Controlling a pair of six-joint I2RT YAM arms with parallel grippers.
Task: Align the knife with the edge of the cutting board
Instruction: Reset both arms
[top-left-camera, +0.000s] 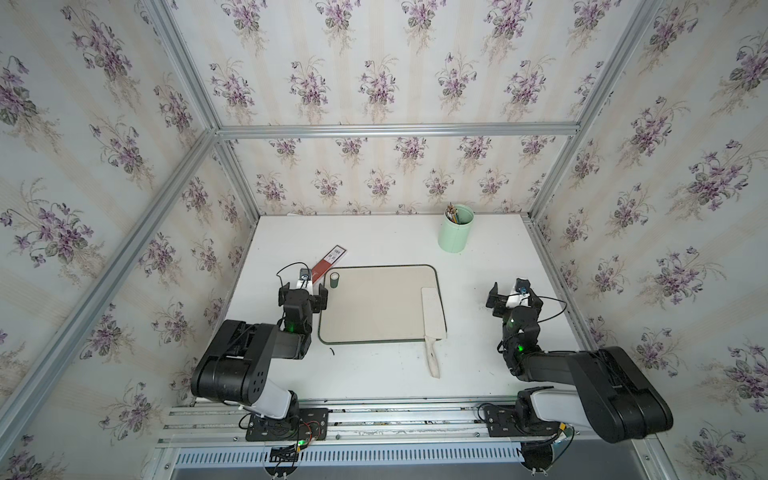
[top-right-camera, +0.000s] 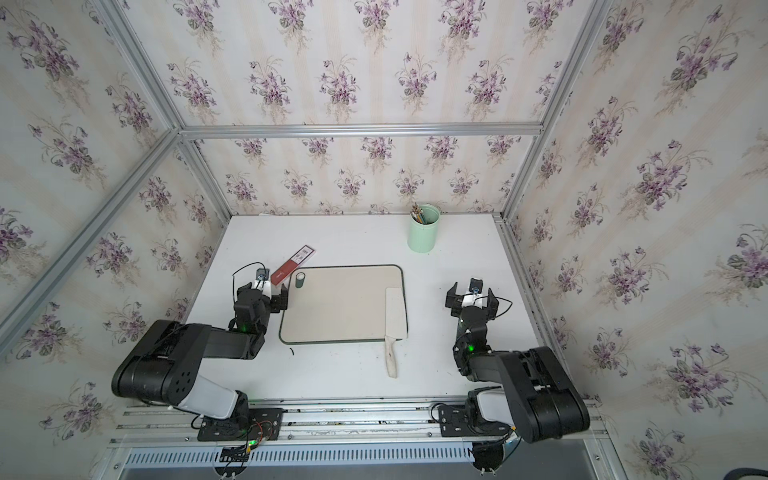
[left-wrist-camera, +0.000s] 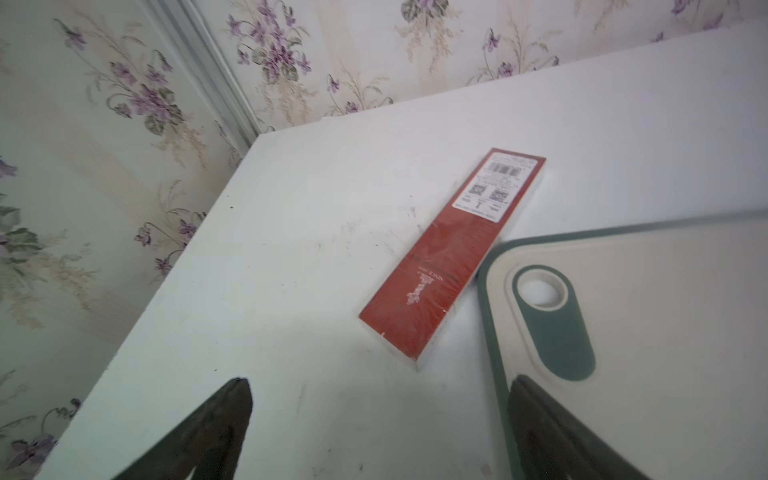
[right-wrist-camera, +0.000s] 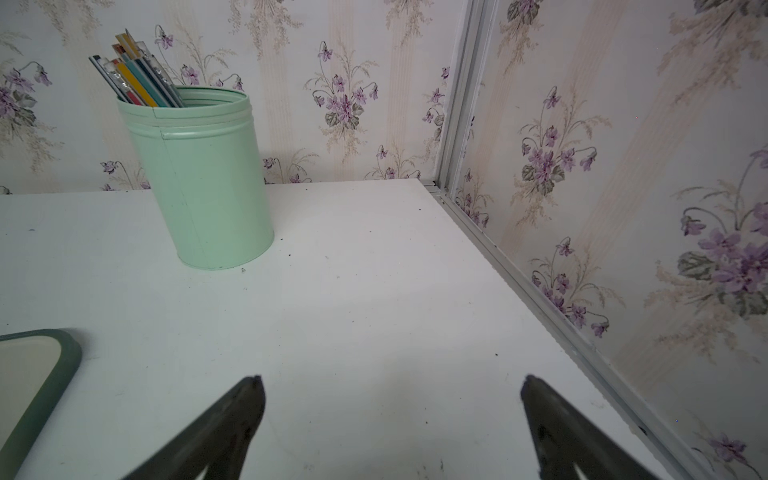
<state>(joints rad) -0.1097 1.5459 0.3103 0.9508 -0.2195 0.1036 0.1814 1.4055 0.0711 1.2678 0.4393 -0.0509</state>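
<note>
The beige cutting board (top-left-camera: 374, 307) (top-right-camera: 340, 307) with its dark green rim lies flat mid-table in both top views. The white knife (top-left-camera: 433, 312) (top-right-camera: 395, 311) rests blade-flat along the board's right edge, and its handle sticks out past the near edge onto the table. My left gripper (top-left-camera: 303, 296) (left-wrist-camera: 380, 386) is open and empty at the board's left side, one finger over the board corner (left-wrist-camera: 665, 332) by the oval hole. My right gripper (top-left-camera: 514, 297) (right-wrist-camera: 391, 383) is open over bare table to the right of the board (right-wrist-camera: 25, 365), well apart from the knife.
A flat red box (top-left-camera: 330, 259) (left-wrist-camera: 453, 253) lies at an angle against the board's far left corner. At the back right stands a mint green cup (top-left-camera: 456, 228) (right-wrist-camera: 203, 178) holding pens. Papered walls with aluminium rails close in the table on three sides.
</note>
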